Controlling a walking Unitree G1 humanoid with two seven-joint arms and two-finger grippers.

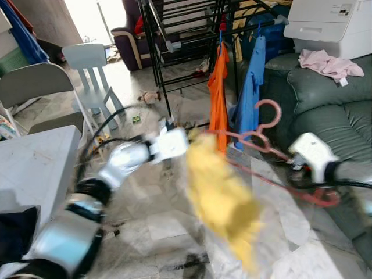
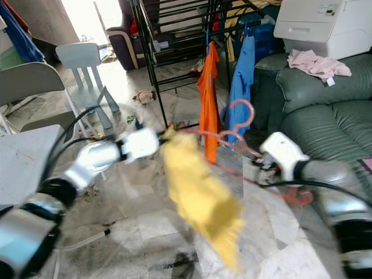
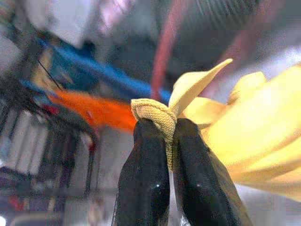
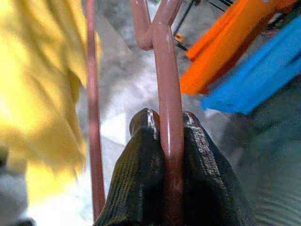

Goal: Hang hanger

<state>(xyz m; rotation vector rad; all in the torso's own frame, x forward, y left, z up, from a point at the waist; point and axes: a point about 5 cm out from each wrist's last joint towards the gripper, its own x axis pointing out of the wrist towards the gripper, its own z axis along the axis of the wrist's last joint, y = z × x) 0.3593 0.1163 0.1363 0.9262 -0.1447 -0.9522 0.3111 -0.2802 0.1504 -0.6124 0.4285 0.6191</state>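
Pink hanger point(image 4: 169, 117) is clamped in the right hand point(image 4: 167, 141), yellow garment point(image 1: 224, 200) pinched by the left hand point(image 3: 170, 141), dangling loose, for hanging on the rack point(image 1: 192, 35).

Pale marble tile floor point(image 1: 174, 226), dark smudge near the bottom; bearing black drying rack point(image 1: 174, 35), light blue child's chair point(image 1: 93, 75), small litter point(image 1: 152, 96), green sofa point(image 1: 325, 116).

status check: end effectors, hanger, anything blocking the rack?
Left end effector pinching yellow cloth garment's ribbed edge. Right end effector clamped on pink plastic hanger. Black metal drying rack ahead, orange shirt and blue shirt hanging there.
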